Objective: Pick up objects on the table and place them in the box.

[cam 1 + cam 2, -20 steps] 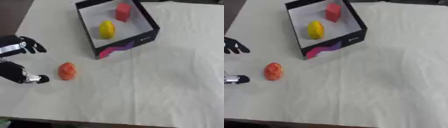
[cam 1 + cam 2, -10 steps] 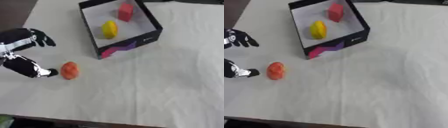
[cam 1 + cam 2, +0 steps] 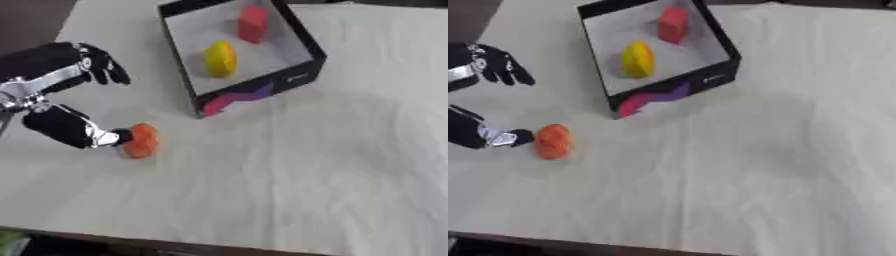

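Observation:
An orange rounded object [image 3: 140, 141] lies on the white table, left of centre. My left hand [image 3: 54, 62] reaches in from the left edge, open, with its fingers [image 3: 107, 68] spread above the object and its thumb [image 3: 72, 129] below them, the thumb tip held well above the table, not touching the object. The black box [image 3: 262, 90] with a white inside stands at the top centre. In it lie a yellow object [image 3: 220, 58] and a red block [image 3: 252, 23]. My right hand shows in neither view.
A white cloth covers the table [image 3: 332, 165], which stretches wide to the right and front of the box. The table's front edge [image 3: 175, 242] runs along the bottom, and dark floor shows at the upper left corner.
My left hand has come in further from the left toward the orange object, and its thumb tip is now near it but higher up, not touching. The orange object and the box have stayed put.

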Robot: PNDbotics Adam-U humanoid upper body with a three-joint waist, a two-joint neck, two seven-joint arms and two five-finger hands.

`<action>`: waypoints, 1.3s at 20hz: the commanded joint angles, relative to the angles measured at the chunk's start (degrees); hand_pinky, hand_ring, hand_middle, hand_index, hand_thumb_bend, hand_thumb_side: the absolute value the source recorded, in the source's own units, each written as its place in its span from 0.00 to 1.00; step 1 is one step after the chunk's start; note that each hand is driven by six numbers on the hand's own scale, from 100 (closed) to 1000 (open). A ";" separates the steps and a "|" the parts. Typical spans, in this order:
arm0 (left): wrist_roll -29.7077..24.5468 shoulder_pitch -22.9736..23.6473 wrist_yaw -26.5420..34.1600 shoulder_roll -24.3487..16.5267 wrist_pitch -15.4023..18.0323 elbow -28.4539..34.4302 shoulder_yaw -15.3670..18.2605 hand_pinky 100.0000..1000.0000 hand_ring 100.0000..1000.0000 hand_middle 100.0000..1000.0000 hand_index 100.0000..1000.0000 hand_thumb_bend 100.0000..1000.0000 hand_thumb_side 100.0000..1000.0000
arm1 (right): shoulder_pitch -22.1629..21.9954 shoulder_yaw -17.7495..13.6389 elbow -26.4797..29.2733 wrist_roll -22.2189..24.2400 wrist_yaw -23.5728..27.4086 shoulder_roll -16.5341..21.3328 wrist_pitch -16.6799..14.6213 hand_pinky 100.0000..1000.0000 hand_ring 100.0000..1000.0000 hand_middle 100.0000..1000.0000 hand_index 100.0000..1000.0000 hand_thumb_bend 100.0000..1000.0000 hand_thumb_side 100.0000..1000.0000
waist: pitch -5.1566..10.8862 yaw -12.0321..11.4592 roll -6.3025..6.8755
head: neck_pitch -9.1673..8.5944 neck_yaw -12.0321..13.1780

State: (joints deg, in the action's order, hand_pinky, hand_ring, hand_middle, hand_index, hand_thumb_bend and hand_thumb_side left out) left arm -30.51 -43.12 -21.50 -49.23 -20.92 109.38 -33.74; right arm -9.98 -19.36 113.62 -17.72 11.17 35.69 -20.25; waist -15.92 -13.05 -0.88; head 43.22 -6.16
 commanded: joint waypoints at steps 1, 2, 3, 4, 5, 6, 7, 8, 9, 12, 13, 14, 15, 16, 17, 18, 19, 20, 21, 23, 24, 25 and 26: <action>-1.17 -0.87 0.10 -0.44 -0.09 1.05 0.21 0.72 0.69 0.67 0.75 0.44 0.26 | 0.69 -0.49 0.97 -0.05 0.93 2.46 1.24 0.94 0.81 0.75 0.86 0.00 0.35 | 0.55 -0.07 0.60 | 0.47 0.18; -1.47 -0.78 0.14 -0.38 -0.15 1.11 0.15 0.72 0.69 0.67 0.75 0.44 0.26 | 0.84 -0.50 0.97 -0.02 1.07 2.56 1.45 0.94 0.81 0.75 0.86 0.00 0.35 | 0.56 -0.07 0.59 | 0.51 0.19; -1.80 -0.72 0.13 -0.34 -0.18 1.11 0.06 0.72 0.69 0.67 0.75 0.44 0.26 | 0.95 -0.51 0.97 0.03 1.18 2.64 1.58 0.94 0.81 0.75 0.86 0.00 0.35 | 0.58 -0.06 0.58 | 0.56 0.21; -2.13 -0.66 0.06 -0.32 -0.18 1.06 -0.05 0.72 0.70 0.67 0.76 0.44 0.26 | 1.03 -0.51 0.97 0.07 1.28 2.70 1.65 0.94 0.81 0.75 0.86 0.00 0.35 | 0.59 -0.04 0.58 | 0.60 0.23; -2.53 -0.57 -0.09 -0.28 -0.15 0.93 -0.20 0.72 0.70 0.67 0.76 0.44 0.26 | 1.12 -0.49 0.97 0.14 1.38 2.75 1.68 0.94 0.81 0.75 0.86 0.00 0.36 | 0.61 -0.03 0.58 | 0.63 0.27; -2.88 -0.49 -0.27 -0.20 -0.06 0.77 -0.32 0.72 0.70 0.67 0.76 0.45 0.26 | 1.18 -0.48 0.97 0.21 1.48 2.77 1.71 0.94 0.81 0.75 0.86 0.00 0.36 | 0.63 -0.02 0.59 | 0.65 0.29; -3.18 -0.38 -0.51 -0.11 0.07 0.58 -0.43 0.72 0.70 0.67 0.76 0.45 0.26 | 1.24 -0.46 0.97 0.28 1.58 2.78 1.77 0.94 0.81 0.75 0.86 0.00 0.36 | 0.63 -0.02 0.59 | 0.68 0.28; -3.42 -0.24 -0.75 -0.01 0.21 0.34 -0.54 0.72 0.71 0.68 0.76 0.45 0.26 | 1.28 -0.44 0.97 0.35 1.65 2.78 1.84 0.94 0.81 0.75 0.86 0.00 0.36 | 0.63 -0.02 0.59 | 0.72 0.28; -3.60 -0.11 -1.01 0.10 0.36 0.07 -0.64 0.72 0.71 0.68 0.76 0.45 0.26 | 1.33 -0.41 0.97 0.42 1.71 2.79 1.90 0.94 0.81 0.75 0.86 0.00 0.36 | 0.63 -0.02 0.60 | 0.72 0.28; -3.55 0.18 -1.86 0.54 0.91 -0.78 -0.77 0.72 0.71 0.69 0.76 0.46 0.25 | 1.46 -0.40 0.97 0.56 1.85 2.75 2.02 0.94 0.81 0.75 0.86 0.00 0.37 | 0.63 -0.01 0.62 | 0.65 0.29; -3.39 0.26 -2.26 0.73 1.16 -1.14 -0.81 0.72 0.71 0.69 0.77 0.45 0.25 | 1.51 -0.38 0.97 0.61 1.89 2.72 2.06 0.94 0.81 0.75 0.86 0.00 0.37 | 0.63 0.01 0.62 | 0.60 0.28; -3.23 0.30 -2.66 0.92 1.44 -1.51 -0.87 0.72 0.71 0.69 0.77 0.45 0.24 | 1.55 -0.36 0.97 0.67 1.93 2.69 2.09 0.94 0.81 0.75 0.86 0.00 0.37 | 0.63 0.05 0.61 | 0.55 0.30; -3.05 0.33 -3.15 1.16 1.78 -1.90 -0.94 0.72 0.71 0.69 0.76 0.45 0.24 | 1.59 -0.34 0.97 0.73 1.96 2.66 2.09 0.94 0.81 0.75 0.86 0.00 0.37 | 0.62 0.08 0.60 | 0.49 0.32; -2.93 0.35 -3.62 1.42 2.15 -2.31 -1.04 0.72 0.71 0.69 0.76 0.45 0.24 | 1.62 -0.31 0.97 0.80 1.97 2.62 2.09 0.94 0.81 0.75 0.86 0.00 0.37 | 0.61 0.11 0.59 | 0.48 0.33; -2.89 0.36 -4.08 1.68 2.52 -2.72 -1.15 0.72 0.71 0.69 0.76 0.45 0.24 | 1.64 -0.30 0.97 0.85 1.97 2.58 2.08 0.94 0.81 0.75 0.86 0.00 0.37 | 0.60 0.13 0.58 | 0.50 0.35; -2.92 0.37 -4.58 1.91 2.89 -3.16 -1.28 0.72 0.71 0.69 0.76 0.45 0.23 | 1.64 -0.29 0.97 0.87 1.97 2.55 2.08 0.94 0.81 0.75 0.86 0.00 0.37 | 0.59 0.16 0.57 | 0.54 0.38; -2.95 0.38 -5.17 2.15 3.27 -3.63 -1.40 0.72 0.71 0.69 0.76 0.45 0.23 | 1.63 -0.29 0.97 0.89 1.95 2.50 2.09 0.94 0.81 0.75 0.86 0.00 0.37 | 0.57 0.18 0.57 | 0.58 0.41; -2.94 0.38 -5.77 2.38 3.65 -4.09 -1.50 0.72 0.71 0.69 0.77 0.45 0.22 | 1.61 -0.28 0.97 0.90 1.92 2.44 2.12 0.94 0.81 0.75 0.86 0.00 0.37 | 0.56 0.19 0.56 | 0.60 0.43; -2.87 0.39 -6.47 2.65 4.06 -4.59 -1.58 0.72 0.71 0.69 0.77 0.46 0.21 | 1.57 -0.26 0.97 0.92 1.87 2.37 2.18 0.94 0.81 0.75 0.86 0.00 0.37 | 0.54 0.19 0.56 | 0.58 0.45; -2.72 0.36 -7.85 3.17 4.87 -5.59 -1.78 0.72 0.71 0.69 0.76 0.47 0.20 | 1.54 -0.26 0.97 0.92 1.79 2.25 2.26 0.94 0.81 0.75 0.86 0.00 0.38 | 0.52 0.18 0.56 | 0.56 0.51; -2.67 0.35 -8.54 3.45 5.27 -6.13 -1.90 0.72 0.71 0.68 0.76 0.47 0.20 | 1.54 -0.27 0.97 0.91 1.77 2.20 2.27 0.94 0.81 0.75 0.86 0.00 0.38 | 0.52 0.17 0.56 | 0.57 0.54; -2.63 0.38 -9.06 3.78 5.63 -6.70 -1.99 0.72 0.71 0.68 0.76 0.48 0.21 | 1.51 -0.29 0.97 0.90 1.75 2.17 2.28 0.94 0.81 0.75 0.86 0.00 0.38 | 0.52 0.17 0.54 | 0.57 0.57; -2.59 0.41 -9.40 4.09 5.94 -7.20 -2.06 0.71 0.71 0.68 0.75 0.47 0.21 | 1.48 -0.31 0.97 0.90 1.73 2.13 2.30 0.94 0.81 0.75 0.86 0.00 0.39 | 0.52 0.16 0.52 | 0.55 0.57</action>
State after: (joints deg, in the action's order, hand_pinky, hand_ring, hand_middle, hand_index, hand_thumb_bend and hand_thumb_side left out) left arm -33.20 -42.25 -30.11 -44.58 -15.57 102.35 -36.18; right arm -8.60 -19.26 113.62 -16.80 12.88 36.24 -17.98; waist -15.92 -12.92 -0.88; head 43.68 -5.82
